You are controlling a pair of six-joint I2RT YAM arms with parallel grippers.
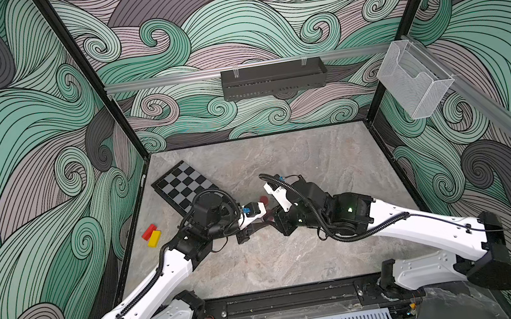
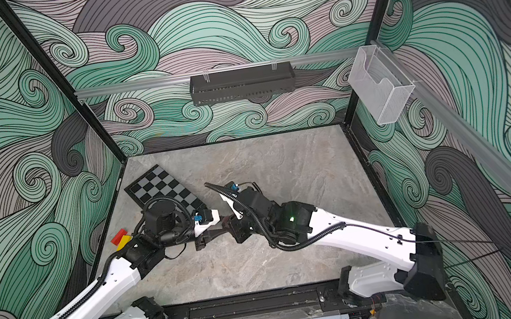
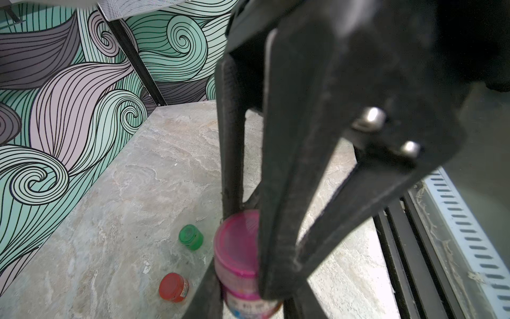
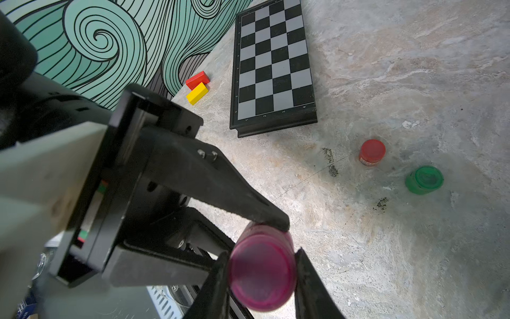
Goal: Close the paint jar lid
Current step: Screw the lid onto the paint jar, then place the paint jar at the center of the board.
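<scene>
A small round paint jar (image 3: 248, 302) of translucent plastic, full of magenta paint, is held off the table between both arms, just right of the near corner of a folded black-and-grey chessboard (image 4: 273, 63). The right gripper has its black jaws pinched narrow on the jar's magenta lid (image 3: 234, 237), a smooth disc with faint rings that sits on the jar's mouth. The left gripper has its jaws clamped on the jar's labelled body. Whether the lid is turned fully home cannot be told.

There are three paint jars in all. A red jar (image 4: 372, 152) and a green jar (image 4: 424, 179), both capped, stand apart on the grey marbled tabletop (image 4: 386, 69), right of the chessboard's near edge.

Two small rectangular blocks, a red block (image 4: 197, 80) and a yellow block (image 4: 196, 93), lie touching left of the chessboard.

Beyond the chessboard, one black perforated metal tray (image 1: 274, 78) and one clear dotted plastic bin (image 1: 415, 83) hang on wall rails.
</scene>
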